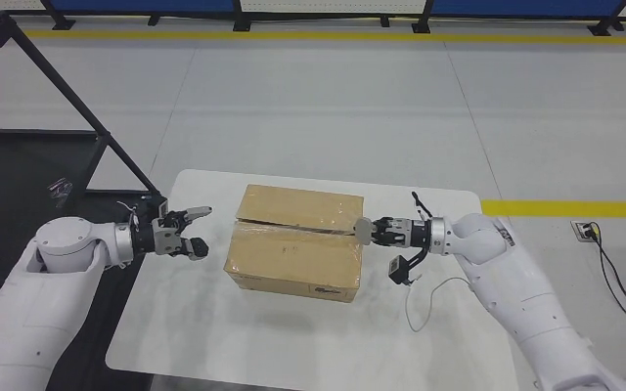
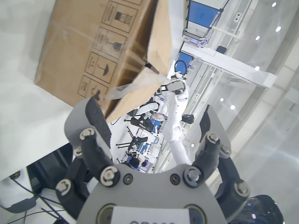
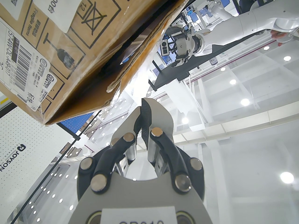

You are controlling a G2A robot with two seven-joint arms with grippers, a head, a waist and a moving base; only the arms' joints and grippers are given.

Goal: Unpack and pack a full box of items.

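Note:
A brown cardboard box (image 1: 293, 239) lies in the middle of the white table (image 1: 196, 323), its two top flaps meeting at a dark seam. My left gripper (image 1: 197, 231) hovers open just off the box's left end, nothing between its fingers (image 2: 97, 117). The left wrist view shows the box (image 2: 93, 36) end with a loose scrap of clear tape (image 2: 126, 88) at the seam. At the box's right end, by the seam, my right gripper (image 1: 364, 230) is shut and empty. In the right wrist view its tips (image 3: 146, 108) sit just off a slightly lifted flap edge (image 3: 130, 71).
A thin cable (image 1: 430, 298) trails on the table to the right of the box. A black metal frame (image 1: 98, 137) stands off the table's left side. Bare table lies in front of the box and at both ends.

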